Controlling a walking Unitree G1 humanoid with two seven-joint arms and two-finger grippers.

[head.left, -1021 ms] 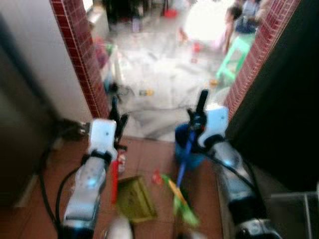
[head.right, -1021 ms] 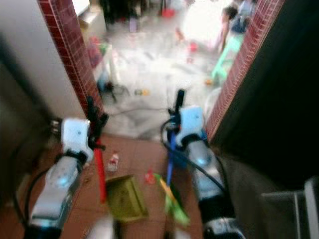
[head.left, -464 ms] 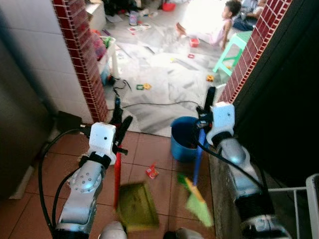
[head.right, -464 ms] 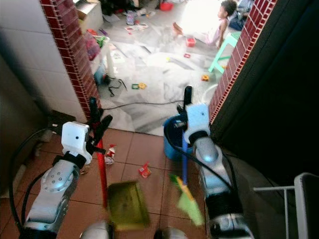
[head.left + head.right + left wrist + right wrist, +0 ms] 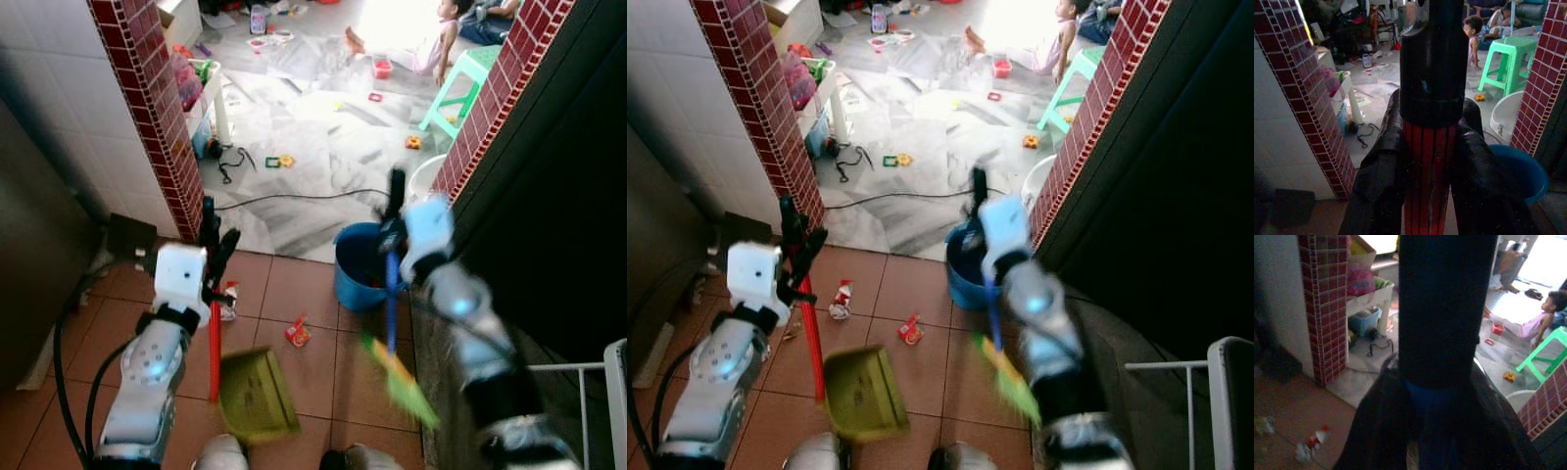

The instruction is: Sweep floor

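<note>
My left gripper (image 5: pixel 216 235) is shut on the red handle (image 5: pixel 215 338) of an olive-green dustpan (image 5: pixel 257 397), which hangs just above the terracotta tiles. The left wrist view shows its fingers (image 5: pixel 1376 171) clamped round that handle just under its black cap. My right gripper (image 5: pixel 394 201), blurred, is shut on the blue handle (image 5: pixel 391 304) of a broom. The broom's green bristles (image 5: pixel 402 384) hang to the right of the dustpan. A red wrapper (image 5: pixel 295 333) and a small red-and-white piece of litter (image 5: pixel 228 299) lie on the tiles ahead of the dustpan.
A blue bucket (image 5: pixel 358 269) stands by the right brick pillar (image 5: pixel 490 108). The left brick pillar (image 5: pixel 147 108) frames a doorway. Beyond it are a marble floor with a black cable (image 5: pixel 294 199), scattered toys, a green stool (image 5: pixel 460 83) and a seated child (image 5: pixel 421 39). A white rack (image 5: pixel 612 392) is at far right.
The view has sharpened since a second ago. My right arm is now blurred in motion and the broom has shifted slightly right. The left arm and dustpan moved a little left.
</note>
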